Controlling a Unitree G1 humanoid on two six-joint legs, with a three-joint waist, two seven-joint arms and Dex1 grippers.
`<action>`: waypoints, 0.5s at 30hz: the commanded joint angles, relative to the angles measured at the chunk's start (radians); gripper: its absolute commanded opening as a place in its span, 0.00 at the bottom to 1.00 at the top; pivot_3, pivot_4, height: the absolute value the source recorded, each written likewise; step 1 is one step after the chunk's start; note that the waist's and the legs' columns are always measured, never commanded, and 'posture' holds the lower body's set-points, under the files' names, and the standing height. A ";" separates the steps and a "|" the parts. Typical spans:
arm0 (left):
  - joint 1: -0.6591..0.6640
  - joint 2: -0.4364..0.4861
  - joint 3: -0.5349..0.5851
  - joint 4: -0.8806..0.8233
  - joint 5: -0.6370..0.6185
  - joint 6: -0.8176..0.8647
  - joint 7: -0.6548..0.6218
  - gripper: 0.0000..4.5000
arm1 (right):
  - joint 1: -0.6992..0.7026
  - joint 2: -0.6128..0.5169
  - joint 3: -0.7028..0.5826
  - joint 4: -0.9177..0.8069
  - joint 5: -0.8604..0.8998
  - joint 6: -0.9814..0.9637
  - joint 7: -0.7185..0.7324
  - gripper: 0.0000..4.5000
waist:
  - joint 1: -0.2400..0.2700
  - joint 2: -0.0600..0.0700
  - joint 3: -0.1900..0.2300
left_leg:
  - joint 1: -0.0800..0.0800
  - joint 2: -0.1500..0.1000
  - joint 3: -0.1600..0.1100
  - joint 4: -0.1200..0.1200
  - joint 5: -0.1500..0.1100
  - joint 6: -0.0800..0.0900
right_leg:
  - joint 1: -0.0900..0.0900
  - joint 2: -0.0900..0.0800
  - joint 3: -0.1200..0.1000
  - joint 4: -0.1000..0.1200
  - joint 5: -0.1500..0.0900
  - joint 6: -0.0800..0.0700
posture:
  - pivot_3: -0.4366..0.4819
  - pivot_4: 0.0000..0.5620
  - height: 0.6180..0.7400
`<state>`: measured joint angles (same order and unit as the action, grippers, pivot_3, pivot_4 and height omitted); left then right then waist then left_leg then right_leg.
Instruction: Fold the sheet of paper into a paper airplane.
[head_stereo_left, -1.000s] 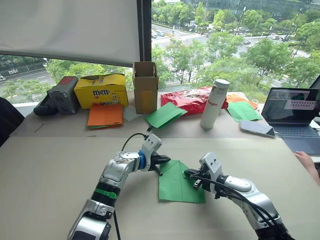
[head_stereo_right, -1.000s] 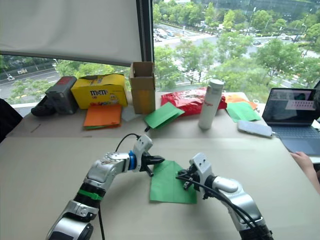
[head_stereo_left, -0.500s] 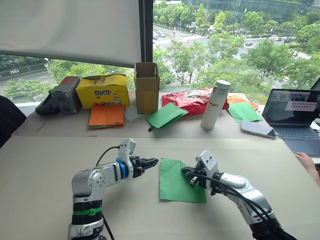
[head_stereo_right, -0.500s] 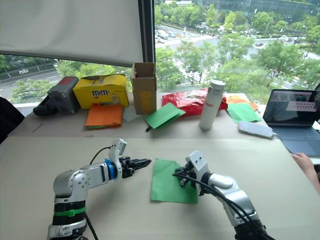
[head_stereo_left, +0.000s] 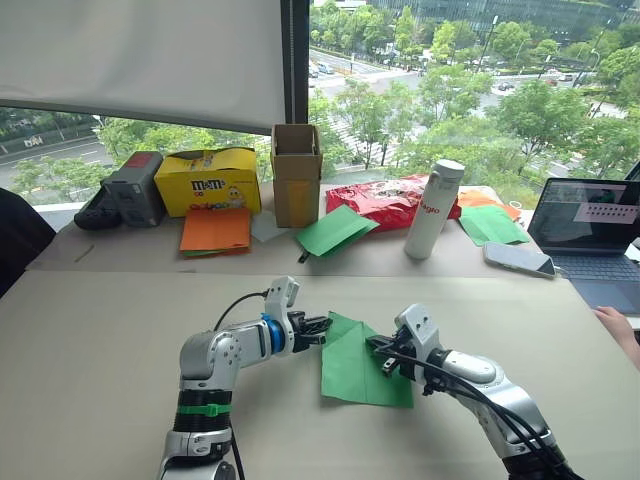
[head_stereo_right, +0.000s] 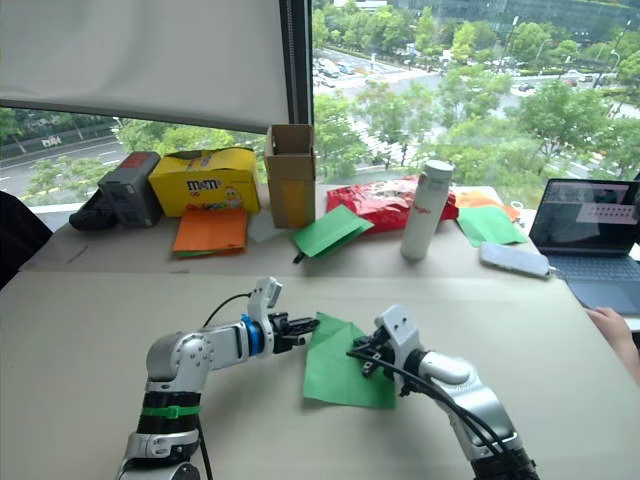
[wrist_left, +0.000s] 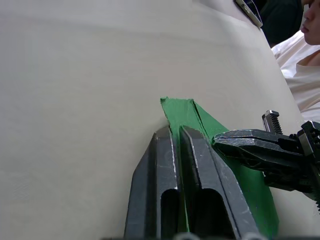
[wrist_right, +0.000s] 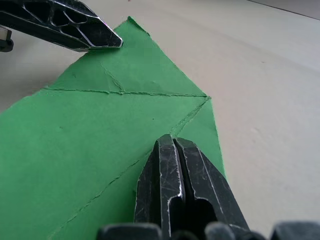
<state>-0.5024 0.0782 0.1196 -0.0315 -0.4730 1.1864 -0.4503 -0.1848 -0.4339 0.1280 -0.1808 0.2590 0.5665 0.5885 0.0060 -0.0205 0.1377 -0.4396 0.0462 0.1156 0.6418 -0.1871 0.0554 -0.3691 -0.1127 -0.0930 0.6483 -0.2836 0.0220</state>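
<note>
Left gripper (head_stereo_left: 322, 326) was at the far left corner of the sheet of paper (head_stereo_left: 358, 368), fingers nearly together with the raised green edge pinched between them. The sheet lay on the table (head_stereo_left: 100, 340) between the two arms, creased diagonally, its far left corner lifted. Right gripper (head_stereo_left: 378, 347) pressed on the sheet's right part, fingers closed flat against each other, nothing between them.

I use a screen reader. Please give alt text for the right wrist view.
The right gripper, fingers shut, presses down on the creased sheet of paper lying on a beige table. The left gripper touches the sheet's far corner.
</note>
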 joint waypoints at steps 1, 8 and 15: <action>-0.030 0.013 -0.062 -0.002 0.003 -0.067 -0.023 0.01 | 0.011 0.002 -0.048 -0.027 0.024 0.064 -0.025 0.00 | 0.003 0.000 0.000 | 0.000 0.000 0.000 0.000 0.000 0.000 | 0.000 0.000 0.000 0.000 0.000 0.000 | 0.48 0.27 1.00; -0.105 0.249 -0.412 0.007 0.235 -0.427 -0.209 0.01 | -0.002 0.015 -0.105 -0.081 0.063 0.139 -0.066 0.00 | 0.003 0.001 0.001 | -0.001 0.000 0.001 -0.001 0.000 0.000 | -0.002 0.000 0.000 0.000 0.000 -0.001 | 0.48 0.27 1.00; -0.194 0.331 -0.547 0.082 0.368 -0.771 -0.391 0.01 | 0.027 0.031 -0.113 -0.089 0.061 0.145 -0.074 0.00 | 0.005 0.001 0.001 | -0.004 0.000 0.002 -0.002 -0.001 0.000 | -0.004 -0.001 0.001 -0.002 0.000 -0.001 | 0.48 0.27 1.00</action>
<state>-0.6814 0.4037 -0.3919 0.0424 -0.1477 0.5010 -0.8052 -0.1687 -0.4021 0.0272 -0.2445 0.3014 0.7090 0.5176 0.0113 -0.0192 0.1386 -0.4433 0.0458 0.1176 0.6401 -0.1881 0.0566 -0.3735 -0.1134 -0.0915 0.6466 -0.2833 0.0207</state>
